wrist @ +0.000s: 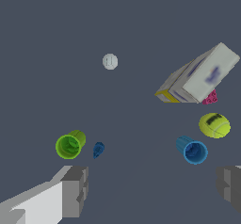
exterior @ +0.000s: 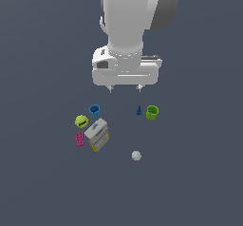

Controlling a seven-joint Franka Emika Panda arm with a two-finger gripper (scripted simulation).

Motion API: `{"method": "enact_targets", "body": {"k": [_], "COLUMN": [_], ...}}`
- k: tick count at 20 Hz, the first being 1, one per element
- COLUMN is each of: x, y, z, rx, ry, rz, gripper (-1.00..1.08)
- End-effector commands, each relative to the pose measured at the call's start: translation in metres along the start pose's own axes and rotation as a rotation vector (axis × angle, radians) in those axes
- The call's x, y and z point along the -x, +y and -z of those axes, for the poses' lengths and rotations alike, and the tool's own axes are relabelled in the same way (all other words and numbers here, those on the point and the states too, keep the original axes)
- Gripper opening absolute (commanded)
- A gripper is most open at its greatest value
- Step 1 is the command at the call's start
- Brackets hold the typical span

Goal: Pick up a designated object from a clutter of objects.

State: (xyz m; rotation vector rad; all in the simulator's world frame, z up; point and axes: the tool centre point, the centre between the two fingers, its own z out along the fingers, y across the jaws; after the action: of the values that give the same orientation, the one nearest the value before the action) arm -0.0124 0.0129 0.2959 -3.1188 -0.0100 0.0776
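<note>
Grey floor – pale ball [exterior: 136,155] lies apart from clutter; fingers [exterior: 125,89] wide open, empty – hovering

Dark grey floor [exterior: 42,182], pale ball [exterior: 136,155], two cups, box, pink block [exterior: 80,139]

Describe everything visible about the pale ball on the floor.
The pale ball is small, round and plain grey-white, with a smooth matte look; the wrist view shows a faint darker mark on it. It rests alone on the dark grey floor, touching no other item, set apart from the white-and-yellow box and the lime-green cup. The gripper hangs open above, not touching it.
</note>
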Motion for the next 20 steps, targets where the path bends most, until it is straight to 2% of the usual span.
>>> {"method": "enact_targets", "body": {"k": [1, 20], "x": [0.0, -0.011], "y": [0.0, 0.003], "z": [0.0, -0.007], "rx": [0.0, 0.005], "ry": [0.0, 0.007], "rz": [0.0, 0.04], "gripper": [1.0, 1.0]}}
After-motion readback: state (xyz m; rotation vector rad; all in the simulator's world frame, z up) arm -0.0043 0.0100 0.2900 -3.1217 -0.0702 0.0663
